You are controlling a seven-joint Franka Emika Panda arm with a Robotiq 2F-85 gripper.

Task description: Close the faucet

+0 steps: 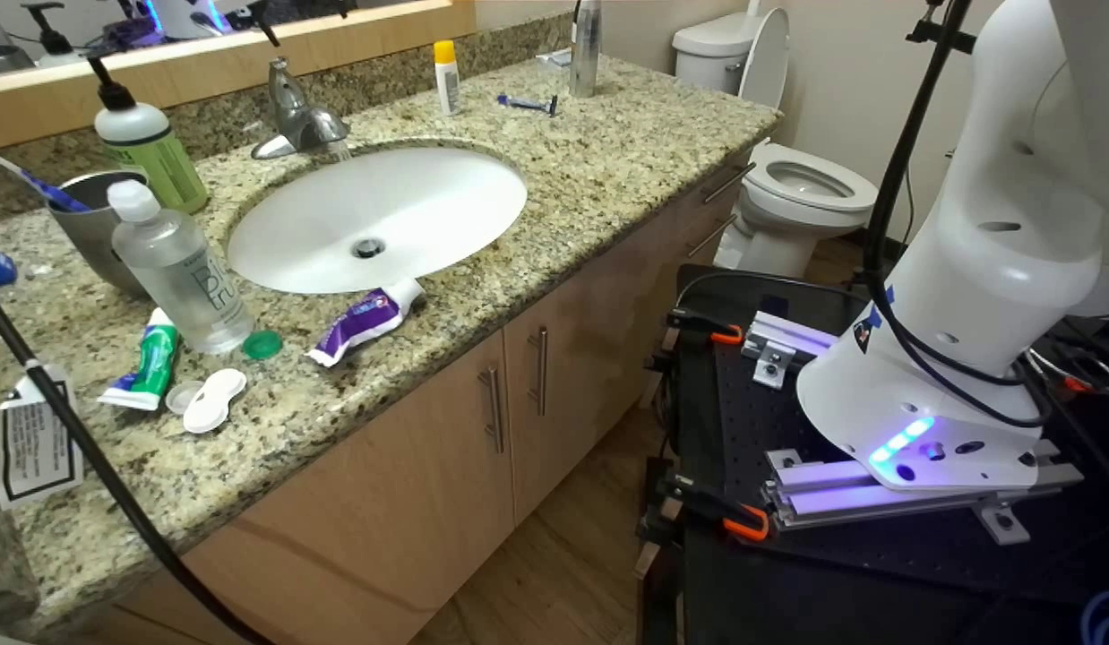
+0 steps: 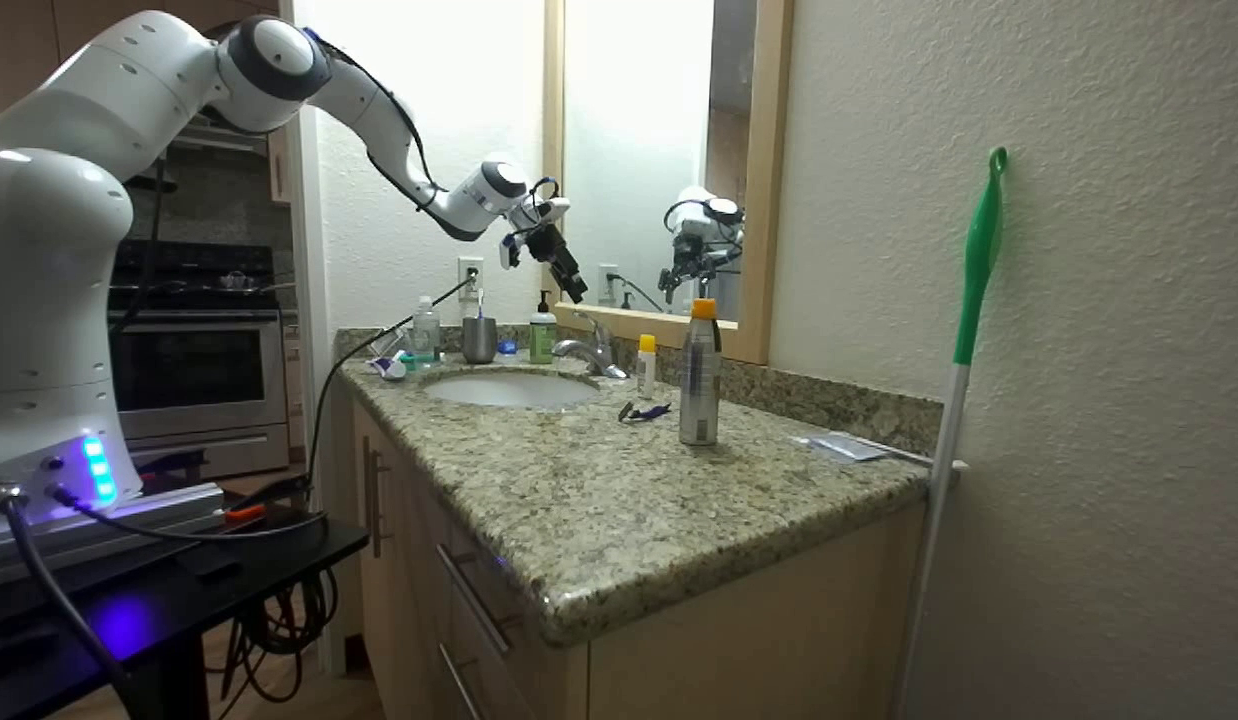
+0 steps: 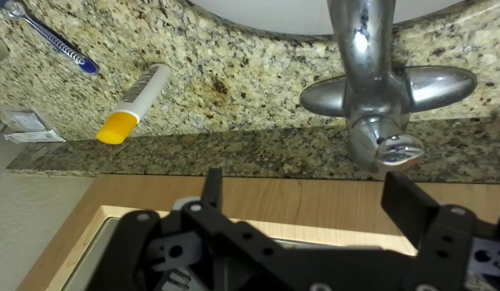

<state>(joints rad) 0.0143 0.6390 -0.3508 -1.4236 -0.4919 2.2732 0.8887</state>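
The chrome faucet point(image 1: 305, 128) stands at the back rim of the white oval basin point(image 1: 465, 193); it also shows in an exterior view point(image 2: 601, 352). Its lever handle tilts up at the back. A faint clear streak under the spout looks like running water. In the wrist view the faucet point(image 3: 369, 89) is at upper right, with its lever tip point(image 3: 399, 150) just above the right finger's tip. My gripper point(image 3: 304, 178) is open and empty. In an exterior view the gripper point(image 2: 576, 290) hangs above and behind the faucet near the mirror; I cannot tell whether a finger touches the lever.
A green soap bottle point(image 1: 151, 157) and grey cup point(image 1: 98, 228) stand beside the faucet. A yellow-capped bottle point(image 2: 647, 368), blue razor point(image 2: 647, 411) and tall silver bottle point(image 2: 699, 390) are on its other side. The wooden mirror frame point(image 3: 298, 198) is close behind the gripper.
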